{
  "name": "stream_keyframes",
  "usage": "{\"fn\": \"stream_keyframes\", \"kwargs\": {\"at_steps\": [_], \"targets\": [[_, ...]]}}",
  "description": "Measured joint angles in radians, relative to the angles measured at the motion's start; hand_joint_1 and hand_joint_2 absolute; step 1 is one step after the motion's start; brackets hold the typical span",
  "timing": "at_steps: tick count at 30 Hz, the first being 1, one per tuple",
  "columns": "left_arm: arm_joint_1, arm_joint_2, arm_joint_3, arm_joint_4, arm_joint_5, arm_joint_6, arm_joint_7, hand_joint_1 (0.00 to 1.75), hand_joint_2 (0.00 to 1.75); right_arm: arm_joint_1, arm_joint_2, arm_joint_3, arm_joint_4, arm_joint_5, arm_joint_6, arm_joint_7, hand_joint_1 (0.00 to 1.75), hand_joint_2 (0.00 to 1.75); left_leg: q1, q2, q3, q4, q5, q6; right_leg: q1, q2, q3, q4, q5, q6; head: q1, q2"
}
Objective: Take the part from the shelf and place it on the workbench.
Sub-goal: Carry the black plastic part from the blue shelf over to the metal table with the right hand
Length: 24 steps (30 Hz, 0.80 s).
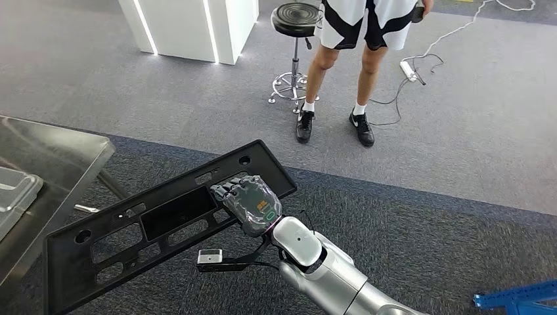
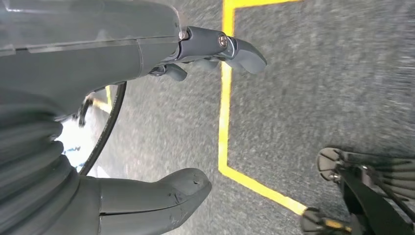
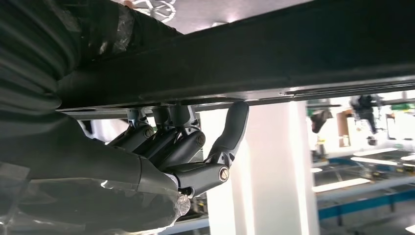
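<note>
Your biggest landmark is the steel desk [image 1: 52, 157] at the far left of the head view, its corner reaching toward the middle of the carpeted floor [image 1: 460, 216]. A grey tray [image 1: 16, 190] sits on it at the left edge. Next in size is the part [image 1: 164, 216], a long black plastic panel with cut-outs, carried in the air and tilted, its left end already close over the desk's near edge and its right end out over the floor.

Your right robot hand [image 1: 248, 202] grips the part near its right end, fingers [image 3: 181, 142] curled against the upper face in the right wrist view. That hold is far from the panel's middle, so I judge the long free end could sag or twist out of the grip, or strike the desk corner or the tray as you swing it in.

Your left robot hand [image 2: 161, 122] hangs over the floor beside a yellow line [image 2: 225, 122], fingers apart and holding nothing.

A person [image 1: 341, 79] stands at the far side beside a black stool [image 1: 295, 20], with a cable [image 1: 420, 65] trailing to the right; a wide swing could bring the panel toward them.
</note>
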Motion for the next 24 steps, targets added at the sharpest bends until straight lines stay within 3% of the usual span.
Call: {"fn": "stream_keyframes", "kwargs": {"at_steps": [2, 4, 5, 6, 7, 8, 10, 11, 13, 14, 16, 18, 19, 22, 24], "targets": [[-0.001, -0.001, 0.000, 0.000, -0.001, 0.000, 0.000, 0.00, 1.75, -0.001, 0.000, 0.000, 0.000, -0.001, 0.000, 0.000, 1.75, 1.75, 0.000, -0.027, -0.003, 0.007, -0.002, -0.004, -0.002, 0.050, 0.054, -0.134, 0.072, -0.009, 0.000, 0.000], [-0.001, -0.002, 0.000, 0.000, -0.003, 0.000, 0.000, 0.00, 1.75, -0.003, -0.001, 0.000, -0.001, -0.002, 0.000, -0.001, 1.75, 1.75, 0.003, -0.050, -0.012, 0.010, -0.001, -0.014, -0.002, 0.086, 0.081, -0.203, 0.092, -0.012, 0.000, 0.000], [0.000, -0.003, 0.000, 0.000, -0.004, 0.000, 0.000, 0.00, 1.75, -0.004, -0.002, 0.000, -0.001, -0.003, 0.000, -0.002, 1.75, 1.75, 0.005, -0.062, -0.016, 0.008, 0.001, -0.020, 0.000, 0.084, 0.083, -0.208, 0.091, -0.012, 0.000, 0.000], [0.001, -0.003, 0.000, 0.000, -0.006, 0.001, 0.000, 0.00, 1.75, -0.004, -0.001, 0.000, -0.001, -0.003, 0.000, -0.002, 1.75, 1.75, 0.008, -0.073, -0.019, 0.006, 0.004, -0.028, 0.000, 0.070, 0.086, -0.213, 0.093, -0.015, 0.001, 0.000], [0.003, -0.003, 0.000, 0.000, -0.008, 0.001, 0.000, 0.00, 1.75, -0.005, -0.001, 0.000, -0.001, -0.004, 0.000, -0.002, 1.75, 1.75, 0.009, -0.064, -0.022, 0.009, 0.003, -0.033, 0.000, 0.057, 0.091, -0.221, 0.096, -0.019, 0.000, 0.000], [0.004, -0.004, 0.000, 0.000, -0.010, 0.001, 0.001, 0.00, 1.75, -0.007, 0.000, 0.000, -0.002, -0.004, 0.000, -0.002, 1.75, 1.75, 0.008, -0.039, -0.029, 0.023, -0.006, -0.038, -0.002, 0.043, 0.097, -0.230, 0.099, -0.024, 0.000, 0.000], [0.002, -0.004, 0.000, 0.000, -0.013, 0.002, 0.003, 0.00, 1.75, -0.009, -0.001, 0.000, -0.003, -0.006, 0.000, -0.002, 1.75, 1.75, 0.007, 0.032, -0.069, 0.109, -0.054, -0.045, -0.002, 0.010, 0.108, -0.241, 0.102, -0.032, -0.001, 0.000], [0.000, -0.004, 0.000, 0.000, -0.014, 0.002, 0.004, 0.00, 1.75, -0.009, -0.003, 0.000, -0.004, -0.006, 0.000, -0.001, 1.75, 1.75, 0.008, 0.054, -0.101, 0.173, -0.086, -0.049, 0.000, -0.006, 0.109, -0.241, 0.100, -0.035, -0.001, 0.000], [-0.003, -0.004, 0.000, 0.000, -0.015, 0.002, 0.008, 0.00, 1.75, -0.005, -0.009, 0.000, -0.004, -0.006, 0.001, 0.000, 1.75, 1.75, 0.014, 0.067, -0.147, 0.265, -0.117, -0.058, 0.002, -0.039, 0.109, -0.240, 0.096, -0.035, -0.001, 0.000], [-0.003, -0.004, 0.000, 0.000, -0.015, 0.003, 0.010, 0.00, 1.75, -0.004, -0.012, 0.000, -0.005, -0.006, 0.001, 0.000, 1.75, 1.75, 0.016, 0.070, -0.145, 0.264, -0.107, -0.061, 0.003, -0.055, 0.110, -0.239, 0.093, -0.033, -0.001, 0.000], [0.000, -0.004, 0.000, 0.000, -0.017, 0.005, 0.013, 0.00, 1.75, -0.002, -0.015, 0.000, -0.010, -0.006, 0.001, 0.002, 1.75, 1.75, 0.018, 0.092, -0.084, 0.155, -0.047, -0.063, 0.003, -0.081, 0.113, -0.234, 0.086, -0.027, -0.001, 0.000], [-0.001, -0.004, 0.000, 0.000, -0.017, 0.007, 0.016, 0.00, 1.75, -0.002, -0.019, 0.000, -0.020, -0.006, 0.001, 0.006, 1.75, 1.75, 0.012, 0.125, -0.021, 0.042, -0.010, -0.054, 0.007, -0.101, 0.116, -0.228, 0.076, -0.016, -0.001, 0.000], [-0.002, -0.004, 0.000, 0.000, -0.018, 0.007, 0.019, 0.00, 1.75, -0.003, -0.022, 0.000, -0.025, -0.006, 0.001, 0.007, 1.75, 1.75, 0.008, 0.133, -0.008, 0.017, -0.006, -0.047, 0.010, -0.109, 0.117, -0.226, 0.073, -0.011, 0.000, 0.000], [0.001, -0.004, 0.005, 0.000, -0.019, 0.005, 0.023, 0.00, 1.75, -0.005, -0.026, 0.000, -0.034, -0.006, 0.005, 0.008, 1.75, 1.75, 0.004, 0.108, -0.006, 0.008, -0.007, -0.024, 0.009, -0.125, 0.127, -0.227, 0.065, 0.005, 0.002, 0.000], [0.001, -0.004, 0.010, 0.000, -0.023, 0.003, 0.026, 0.00, 1.75, -0.006, -0.030, 0.000, -0.041, -0.007, 0.007, 0.009, 1.75, 1.75, 0.007, 0.089, 0.000, -0.001, -0.003, -0.009, 0.004, -0.085, 0.114, -0.185, 0.033, 0.013, 0.002, 0.000]]}}
